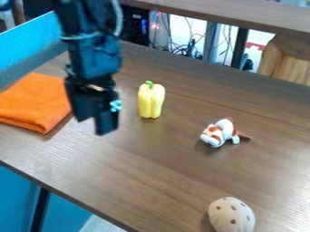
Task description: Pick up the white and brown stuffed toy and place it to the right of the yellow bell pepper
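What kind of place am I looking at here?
Probably a robotics lab or workshop, though I can't be certain. A black robot arm hangs over a wood-look table set with playthings like a yellow toy pepper, and loose cables tangle behind it.

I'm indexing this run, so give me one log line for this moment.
tool: over table, nothing visibly held | nearby in view: orange cloth, yellow pepper | farther: white-and-brown toy animal, spotted rounded object
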Available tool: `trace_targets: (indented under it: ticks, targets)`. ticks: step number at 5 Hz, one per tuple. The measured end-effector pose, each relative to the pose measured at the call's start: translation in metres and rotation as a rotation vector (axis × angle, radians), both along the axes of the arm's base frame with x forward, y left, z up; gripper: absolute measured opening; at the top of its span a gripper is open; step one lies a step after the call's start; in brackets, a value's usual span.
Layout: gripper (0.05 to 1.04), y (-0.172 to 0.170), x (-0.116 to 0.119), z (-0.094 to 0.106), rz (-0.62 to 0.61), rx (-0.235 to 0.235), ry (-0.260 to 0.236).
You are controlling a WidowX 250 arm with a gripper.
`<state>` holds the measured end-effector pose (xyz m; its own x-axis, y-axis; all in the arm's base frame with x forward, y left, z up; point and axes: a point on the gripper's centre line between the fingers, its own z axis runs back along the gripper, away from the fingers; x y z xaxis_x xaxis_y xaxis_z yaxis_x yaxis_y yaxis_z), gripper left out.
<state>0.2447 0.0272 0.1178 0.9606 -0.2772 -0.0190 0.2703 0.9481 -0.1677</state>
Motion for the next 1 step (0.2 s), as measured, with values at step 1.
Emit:
trace_targets:
  ticks: [1]
  targets:
    - [0.999, 0.0137, -0.0056, 0.0015, 0.006, -0.042, 0.027]
